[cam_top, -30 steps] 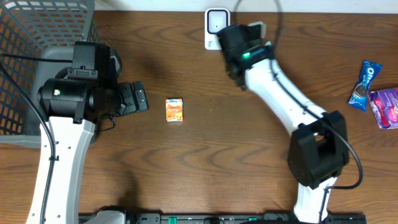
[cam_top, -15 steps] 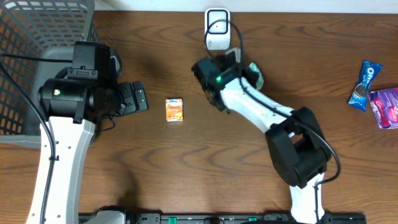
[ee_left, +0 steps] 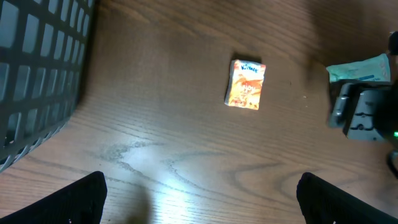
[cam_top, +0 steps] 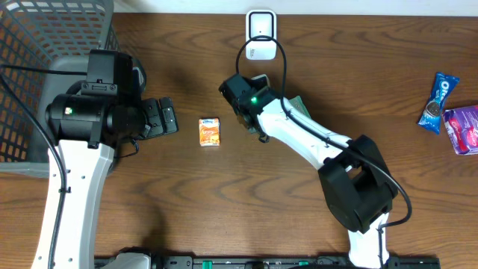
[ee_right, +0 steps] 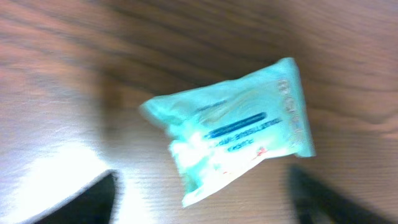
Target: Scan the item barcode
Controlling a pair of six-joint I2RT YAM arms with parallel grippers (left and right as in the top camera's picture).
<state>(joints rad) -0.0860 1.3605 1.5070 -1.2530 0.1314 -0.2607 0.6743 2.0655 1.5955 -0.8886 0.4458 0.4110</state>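
A teal packet (ee_right: 239,134) lies on the wood just ahead of my right gripper (ee_right: 205,199), whose blurred fingers stand wide apart and touch nothing. From above, only a corner of the teal packet (cam_top: 297,104) shows from under the right arm, and the right gripper (cam_top: 250,104) sits below the white scanner (cam_top: 261,33). A small orange packet (cam_top: 210,131) lies mid-table. My left gripper (cam_top: 168,116) is open and empty to its left. In the left wrist view the orange packet (ee_left: 246,84) is well ahead of the left gripper (ee_left: 202,199).
A grey wire basket (cam_top: 45,52) fills the far left corner. A blue cookie pack (cam_top: 438,101) and a purple packet (cam_top: 463,128) lie at the right edge. The right arm's black cable (cam_top: 280,52) loops down beside it.
The right arm swung from the scanner down and to the left over the table, and its jaws opened, letting go of the teal packet. The left arm has not moved.
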